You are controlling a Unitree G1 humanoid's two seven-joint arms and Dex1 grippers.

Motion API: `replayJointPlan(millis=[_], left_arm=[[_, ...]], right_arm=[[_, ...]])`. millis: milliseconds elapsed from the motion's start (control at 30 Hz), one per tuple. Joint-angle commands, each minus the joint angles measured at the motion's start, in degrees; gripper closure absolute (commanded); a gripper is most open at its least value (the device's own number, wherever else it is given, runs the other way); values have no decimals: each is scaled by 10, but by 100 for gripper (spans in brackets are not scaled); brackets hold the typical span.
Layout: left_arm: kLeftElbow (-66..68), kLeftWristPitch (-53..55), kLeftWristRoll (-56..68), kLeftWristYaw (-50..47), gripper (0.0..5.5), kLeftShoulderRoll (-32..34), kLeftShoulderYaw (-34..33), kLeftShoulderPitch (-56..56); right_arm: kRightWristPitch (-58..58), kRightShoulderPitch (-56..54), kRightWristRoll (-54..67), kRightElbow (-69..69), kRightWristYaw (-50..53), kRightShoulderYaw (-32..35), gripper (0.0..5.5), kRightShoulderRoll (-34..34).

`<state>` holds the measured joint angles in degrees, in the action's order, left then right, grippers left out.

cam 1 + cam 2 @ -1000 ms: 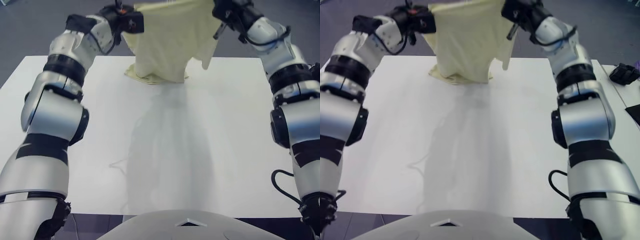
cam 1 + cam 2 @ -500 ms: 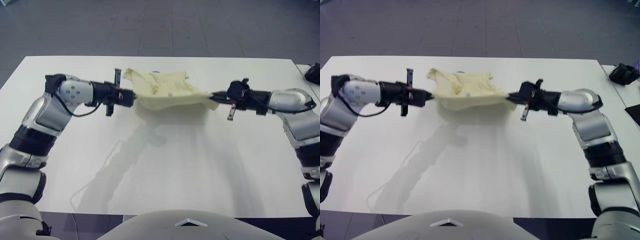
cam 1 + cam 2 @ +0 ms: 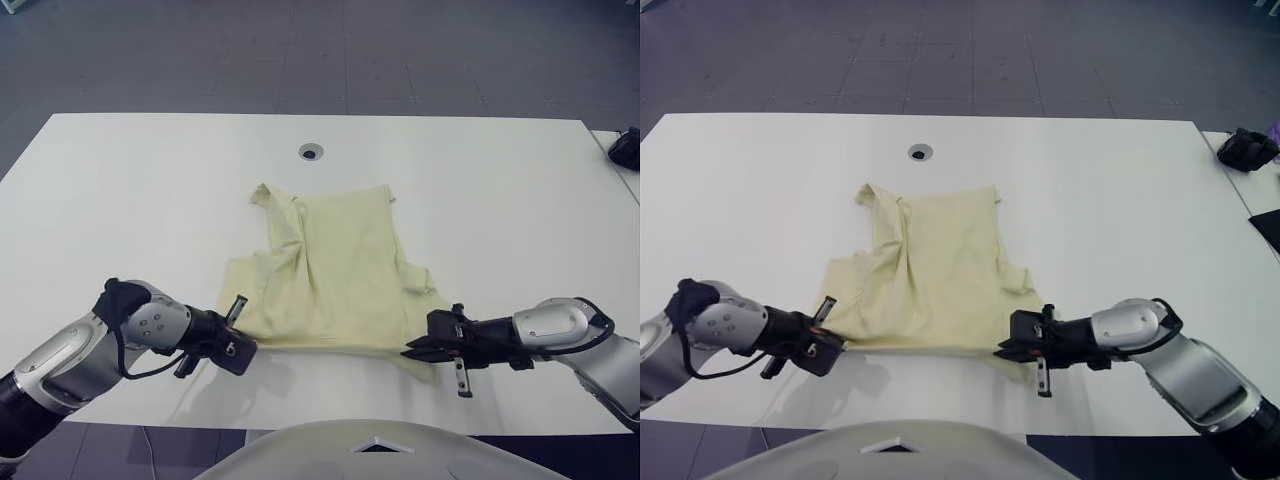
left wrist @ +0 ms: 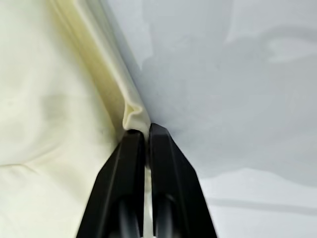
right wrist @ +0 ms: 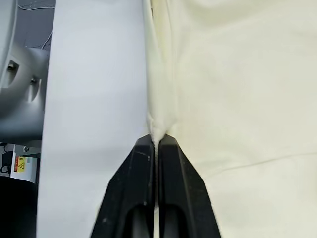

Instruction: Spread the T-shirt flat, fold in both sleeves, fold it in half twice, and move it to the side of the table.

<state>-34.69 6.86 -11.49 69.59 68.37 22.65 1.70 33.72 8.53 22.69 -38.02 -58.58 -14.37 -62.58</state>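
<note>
White surface point(image 3: 120, 200) being covered mid-way by a pale yellow T-shirt point(image 3: 335, 270), mostly spread out, its near shoulder corners being pinched tight by left pincer point(image 3: 245, 346) and right pincer point(image 3: 409, 352).

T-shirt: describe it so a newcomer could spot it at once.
On the white table, look at the near middle, between the left gripper and the right gripper. The T-shirt is the pale yellow cloth lying mostly flat there, its near corners pinched in their jaws. The hole beyond it is small, round and dark.
</note>
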Motion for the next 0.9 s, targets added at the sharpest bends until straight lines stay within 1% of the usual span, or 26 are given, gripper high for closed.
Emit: replayJointPlan(millis=[33,100,133,167,200,333,400,500,567,633,667,700,733,900], left_arm=[[-27,27,17,21,549,21,-22,33],[-40,35,29,27,549,19,-29,39],[-48,44,40,28,550,16,-35,42],[-57,57,52,29,516,11,-41,43],[-65,70,68,31,507,8,-49,44],[-82,108,123,37,433,2,-83,39],[-95,141,189,47,399,3,-126,43],[-93,206,321,59,345,-5,-223,17],[-49,224,338,37,311,-16,-250,-31],[13,223,296,-7,274,-27,-231,-71],[46,216,267,-30,255,-37,-211,-82],[73,209,241,-49,248,-48,-191,-89],[98,197,214,-66,225,-59,-170,-91],[193,156,131,-114,146,-124,-87,-119]], right_arm=[[20,28,20,-26,-16,30,550,-26],[22,33,25,-31,-30,30,550,-37],[23,36,28,-34,-38,30,524,-41],[25,39,33,-36,-43,31,512,-43],[26,43,35,-39,-48,34,499,-47],[31,57,48,-43,-45,70,428,-50],[33,57,55,-42,-41,90,395,-46],[33,46,59,-27,-23,127,344,-31],[34,24,51,-4,5,147,311,-15],[30,-9,19,32,48,141,276,10],[22,-23,-5,52,64,128,257,17],[14,-31,-23,66,72,117,251,20],[6,-36,-39,78,77,107,229,24],[-39,-62,-124,140,102,55,153,46]])
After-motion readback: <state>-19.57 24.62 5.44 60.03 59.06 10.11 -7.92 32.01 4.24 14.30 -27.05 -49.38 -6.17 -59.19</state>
